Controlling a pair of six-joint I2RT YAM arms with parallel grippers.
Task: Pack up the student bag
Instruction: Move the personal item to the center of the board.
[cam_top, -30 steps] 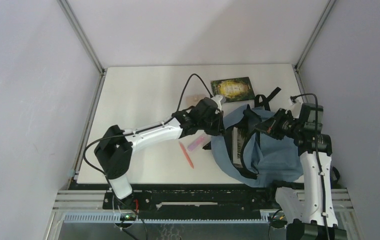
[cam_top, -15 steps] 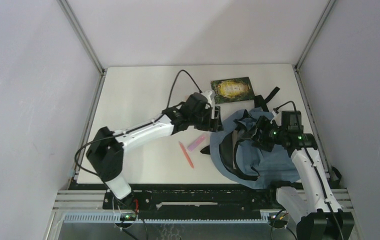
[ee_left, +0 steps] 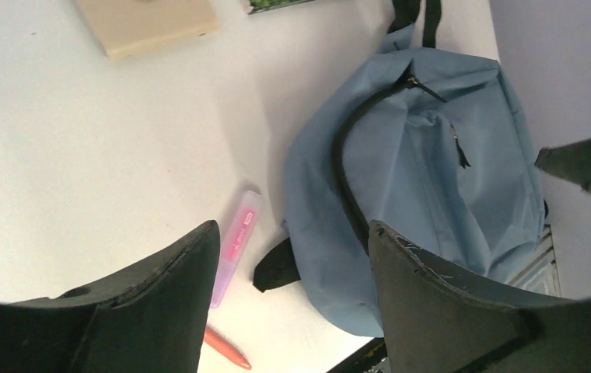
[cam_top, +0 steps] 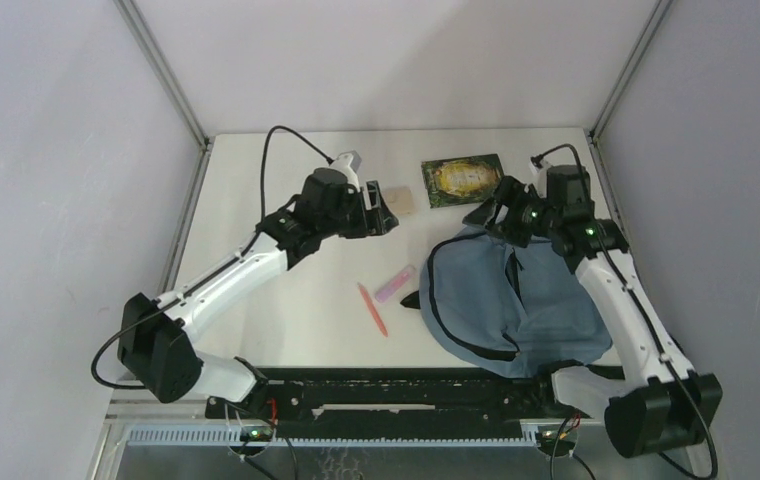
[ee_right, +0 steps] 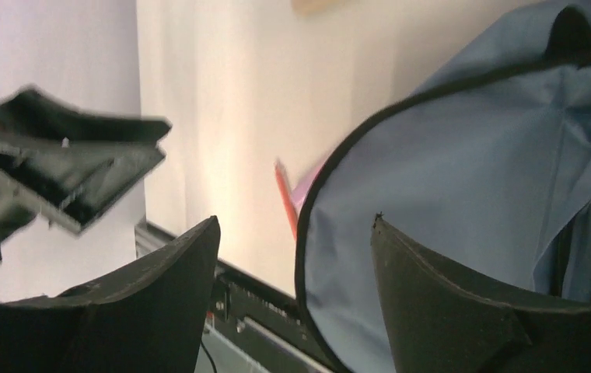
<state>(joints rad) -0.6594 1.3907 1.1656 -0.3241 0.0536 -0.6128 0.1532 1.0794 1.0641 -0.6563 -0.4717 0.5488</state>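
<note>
Student bag on table, contents hidden

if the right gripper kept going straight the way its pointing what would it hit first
Most likely the student bag: its black zipper trim and blue fabric lie straight ahead of the right gripper, between its open jaws. How far off is unclear.

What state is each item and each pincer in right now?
student bag: lying flat, flap down, zipping unclear
book: closed, lying flat
tan pad: lying flat
pink tube: lying loose
red pen: lying loose
left pincer: open, empty
right pincer: open, empty
</note>
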